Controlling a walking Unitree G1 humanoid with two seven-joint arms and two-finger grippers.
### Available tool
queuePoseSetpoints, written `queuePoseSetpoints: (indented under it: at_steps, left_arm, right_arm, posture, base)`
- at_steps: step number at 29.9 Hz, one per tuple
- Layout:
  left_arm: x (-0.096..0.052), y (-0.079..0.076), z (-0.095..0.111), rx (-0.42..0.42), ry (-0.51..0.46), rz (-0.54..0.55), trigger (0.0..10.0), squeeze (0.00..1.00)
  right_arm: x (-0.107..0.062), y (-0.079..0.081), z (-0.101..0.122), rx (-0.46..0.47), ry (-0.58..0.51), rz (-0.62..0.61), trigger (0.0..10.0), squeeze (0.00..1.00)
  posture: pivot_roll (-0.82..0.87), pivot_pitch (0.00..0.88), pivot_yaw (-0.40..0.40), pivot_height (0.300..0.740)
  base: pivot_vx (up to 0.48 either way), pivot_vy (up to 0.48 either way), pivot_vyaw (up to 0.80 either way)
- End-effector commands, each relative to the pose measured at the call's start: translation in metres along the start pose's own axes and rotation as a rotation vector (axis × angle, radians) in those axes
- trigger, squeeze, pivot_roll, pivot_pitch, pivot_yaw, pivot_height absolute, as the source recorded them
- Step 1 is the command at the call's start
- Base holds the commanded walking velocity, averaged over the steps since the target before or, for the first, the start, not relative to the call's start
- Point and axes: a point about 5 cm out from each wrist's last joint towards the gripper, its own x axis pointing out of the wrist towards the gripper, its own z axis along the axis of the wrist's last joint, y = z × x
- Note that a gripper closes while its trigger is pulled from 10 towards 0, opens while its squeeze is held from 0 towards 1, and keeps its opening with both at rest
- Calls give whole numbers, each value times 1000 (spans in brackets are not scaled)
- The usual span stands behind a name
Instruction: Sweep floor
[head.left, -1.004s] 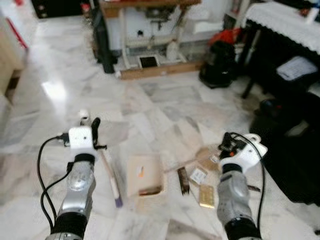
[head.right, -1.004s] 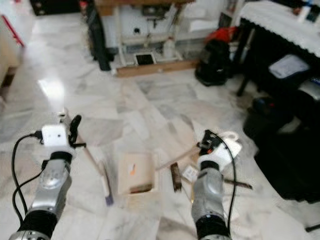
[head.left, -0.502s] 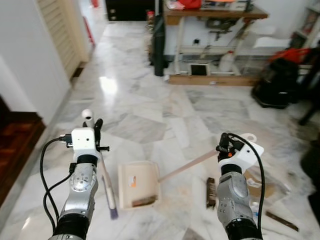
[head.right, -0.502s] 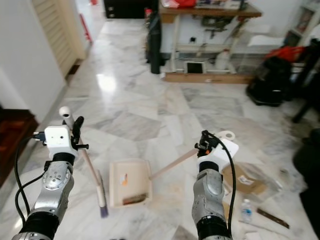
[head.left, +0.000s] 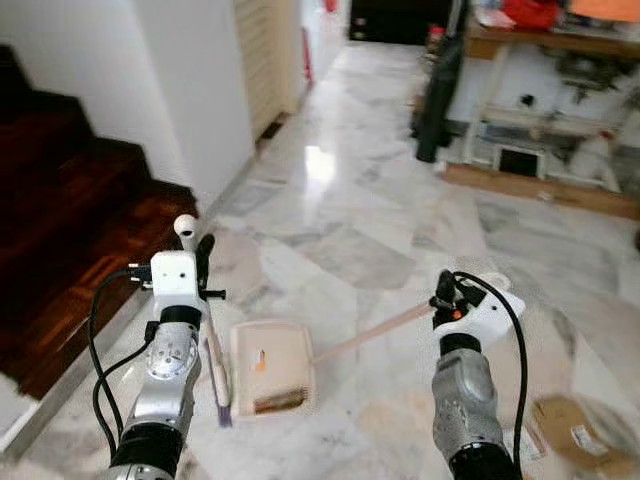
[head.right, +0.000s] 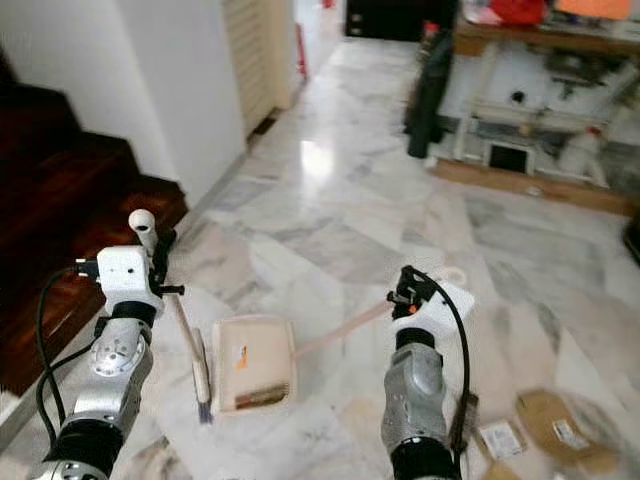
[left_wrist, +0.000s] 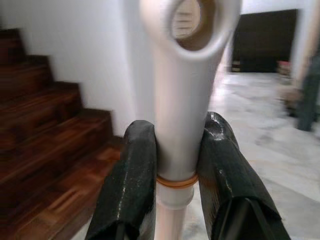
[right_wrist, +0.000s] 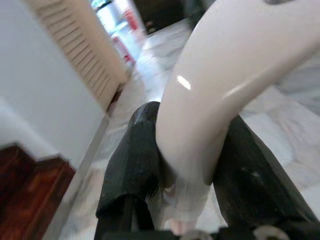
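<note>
The marble floor (head.left: 400, 200) is shiny, with dark wood stairs (head.left: 60, 230) on the left. The left gripper (left_wrist: 175, 175) is squeezed tight on the white broom (head.left: 212, 355) handle, and the brush end is down by the floor. The right gripper (right_wrist: 187, 165) is squeezed tight on the dustpan (head.left: 272, 367) handle. The pan lies between the two arms, just beside the brush. Flat cardboard (head.left: 575, 440) lies off to the right.

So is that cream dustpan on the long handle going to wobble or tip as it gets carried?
Probably it swings somewhat: the right gripper clamps only the handle's far end, with the dustpan hanging well away. It looks like light, stiff plastic, so it likely won't flex much. Its open tray could spill if tilted.
</note>
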Motion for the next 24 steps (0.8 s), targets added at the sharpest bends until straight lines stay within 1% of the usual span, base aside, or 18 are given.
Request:
queuePoseSetpoints:
  at_steps: [1, 11, 16, 24]
  left_arm:
    - [1, 3, 5, -3, -26, 8, 10000, 0]
    - [-1, 7, 4, 0, -20, 36, 10000, 0]
    - [-5, 9, 4, 1, -19, 44, 10000, 0]
    - [-5, 11, 5, 5, -17, 47, 10000, 0]
  right_arm:
    - [5, 11, 13, 16, -69, 29, 10000, 0]
    - [6, 10, 14, 17, -63, 30, 10000, 0]
    - [5, 10, 12, 13, -56, 31, 10000, 0]
    - [4, 11, 12, 22, -55, 26, 10000, 0]
  posture:
    - [-48, 0, -20, 740]
    - [-40, 29, -37, 740]
    - [-35, 40, -44, 740]
    - [-34, 53, -42, 740]
  base:
    - [0, 0, 800]
    - [0, 0, 800]
    - [0, 0, 800]
    - [0, 0, 800]
